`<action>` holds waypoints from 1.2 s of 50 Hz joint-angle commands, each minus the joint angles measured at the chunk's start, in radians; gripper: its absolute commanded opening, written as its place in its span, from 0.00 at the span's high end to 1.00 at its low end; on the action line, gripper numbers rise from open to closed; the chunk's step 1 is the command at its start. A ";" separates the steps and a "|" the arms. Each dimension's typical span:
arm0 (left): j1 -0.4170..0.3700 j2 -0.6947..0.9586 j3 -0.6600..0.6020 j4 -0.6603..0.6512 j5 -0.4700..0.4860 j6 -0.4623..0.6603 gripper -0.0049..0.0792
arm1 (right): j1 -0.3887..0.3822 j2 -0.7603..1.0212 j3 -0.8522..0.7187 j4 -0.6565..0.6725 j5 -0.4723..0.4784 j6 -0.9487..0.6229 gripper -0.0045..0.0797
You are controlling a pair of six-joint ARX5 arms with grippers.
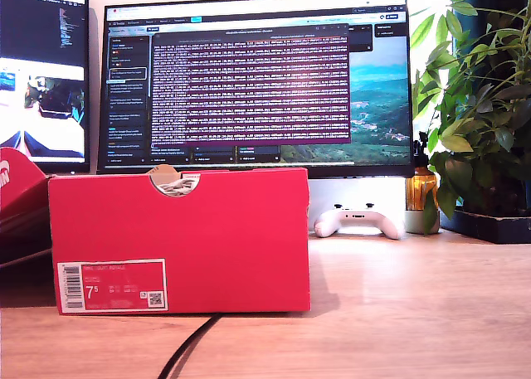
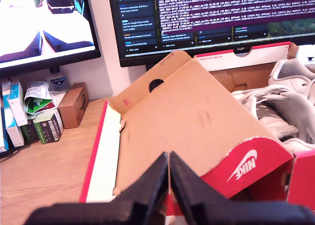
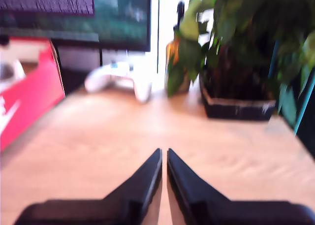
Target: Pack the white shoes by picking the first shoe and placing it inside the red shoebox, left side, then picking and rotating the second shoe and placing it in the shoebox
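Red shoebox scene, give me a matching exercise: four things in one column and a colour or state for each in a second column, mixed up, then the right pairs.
Things:
1. red shoebox
2. game controller
3. my first gripper
4. potted plant

Descriptions:
A. white, lying on the desk under the monitor
B. green and leafy, at the exterior view's right
C. bears a white-bordered label reading 7.5
D. jaws closed, holding nothing, above the opened lid

Pairs: 1-C, 2-A, 3-D, 4-B

White shoes (image 2: 280, 107) lie inside the shoebox (image 1: 207, 238), before the monitor (image 1: 257, 80).
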 commanded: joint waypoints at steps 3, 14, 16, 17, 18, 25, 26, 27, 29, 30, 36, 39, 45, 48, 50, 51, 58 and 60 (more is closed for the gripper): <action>0.003 -0.008 -0.030 0.009 -0.005 -0.011 0.96 | 0.005 -0.074 -0.003 -0.072 -0.002 -0.005 0.96; 0.003 -0.008 -0.031 0.008 -0.005 -0.014 0.96 | 0.005 -0.222 -0.003 -0.263 0.035 -0.013 0.96; 0.003 -0.008 -0.031 0.008 -0.005 -0.020 0.96 | 0.005 -0.243 -0.003 -0.296 0.040 -0.013 0.96; 0.003 -0.008 -0.031 0.008 -0.005 -0.022 0.96 | 0.005 -0.257 -0.003 -0.313 0.042 -0.012 0.96; 0.003 -0.008 -0.030 0.007 -0.005 -0.022 0.96 | 0.005 -0.269 -0.003 -0.330 0.043 -0.008 0.96; 0.003 -0.008 -0.031 0.000 -0.005 -0.029 0.96 | 0.005 -0.355 -0.003 -0.462 0.053 0.004 0.96; 0.003 -0.008 -0.030 -0.005 -0.005 -0.029 0.96 | 0.005 -0.367 -0.003 -0.480 0.055 0.006 0.96; 0.003 -0.008 -0.030 -0.011 -0.005 -0.030 0.96 | 0.005 -0.378 -0.003 -0.485 0.056 0.006 0.96; 0.003 -0.008 -0.030 -0.021 -0.005 -0.030 0.96 | 0.005 -0.393 0.001 -0.487 0.064 0.026 0.96; 0.003 -0.008 -0.031 -0.024 -0.005 -0.030 0.96 | 0.005 -0.401 0.002 -0.492 0.066 0.029 0.96; 0.002 -0.008 -0.031 -0.029 -0.006 -0.031 0.96 | 0.005 -0.414 0.005 -0.502 0.095 0.033 0.96; 0.003 -0.008 -0.030 -0.039 -0.017 -0.038 0.96 | 0.005 -0.413 0.005 -0.506 0.095 0.050 0.96; 0.003 -0.008 -0.030 -0.090 -0.034 -0.064 0.96 | 0.005 -0.413 0.009 -0.515 0.085 0.084 0.96; 0.002 -0.008 -0.030 -0.114 -0.034 -0.077 0.96 | 0.005 -0.413 0.010 -0.518 0.085 0.085 0.96; 0.002 -0.008 -0.028 -0.120 -0.033 -0.104 0.96 | 0.005 -0.413 0.010 -0.517 0.085 0.084 0.96; 0.002 -0.008 -0.027 -0.120 -0.031 -0.107 0.96 | 0.005 -0.413 0.010 -0.516 0.085 0.084 0.96; 0.002 -0.008 -0.025 -0.127 -0.021 -0.134 0.96 | 0.005 -0.413 0.010 -0.516 0.085 0.084 0.96; 0.002 -0.008 -0.025 -0.126 -0.019 -0.134 0.96 | 0.005 -0.413 0.010 -0.516 0.085 0.084 0.96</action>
